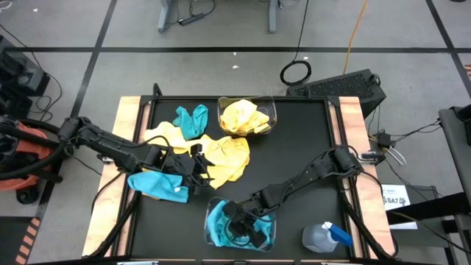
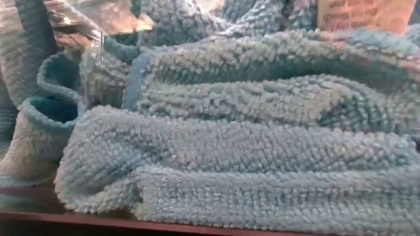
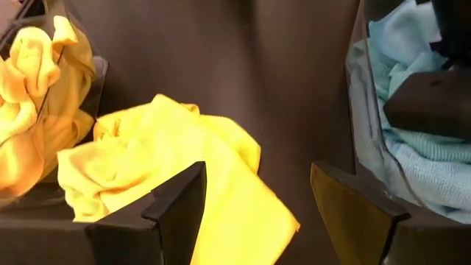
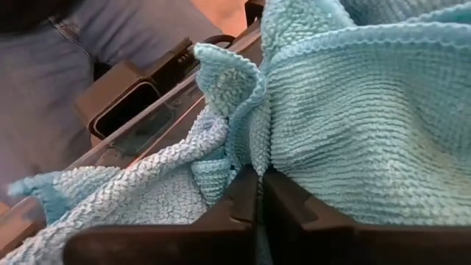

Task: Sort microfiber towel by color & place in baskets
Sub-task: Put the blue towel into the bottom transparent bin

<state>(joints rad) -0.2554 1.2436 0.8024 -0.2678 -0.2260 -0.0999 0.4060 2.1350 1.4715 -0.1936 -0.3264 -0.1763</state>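
My right gripper point(image 1: 246, 228) is shut and sunk among the turquoise towels point(image 4: 353, 110) in the near clear basket point(image 1: 210, 213). These towels fill the low view point(image 2: 230, 151). The far basket point(image 1: 272, 110) holds yellow towels point(image 1: 244, 118). Loose yellow towels point(image 1: 224, 156) and two turquoise ones point(image 1: 191, 121) point(image 1: 158, 184) lie flat on the black table. My left gripper point(image 1: 197, 165) hovers open at the near edge of a loose yellow towel point(image 3: 169, 147), its fingers point(image 3: 180, 199) apart with nothing between them. My right gripper pushes its shut fingertips point(image 4: 246, 199) into a bunched fold of turquoise towel point(image 4: 221, 173) inside the near basket. It comes slanting down from the table's far right. Whether any cloth is caught between the fingers, I cannot tell. The towels rest in the basket.
A clear spray bottle with a blue trigger point(image 1: 324, 237) lies at the table's near right corner. Wooden rails point(image 1: 129, 110) line the table's left and right sides. Beyond the near edge, blue trousers of a person point(image 4: 66, 81) show in the right wrist view.
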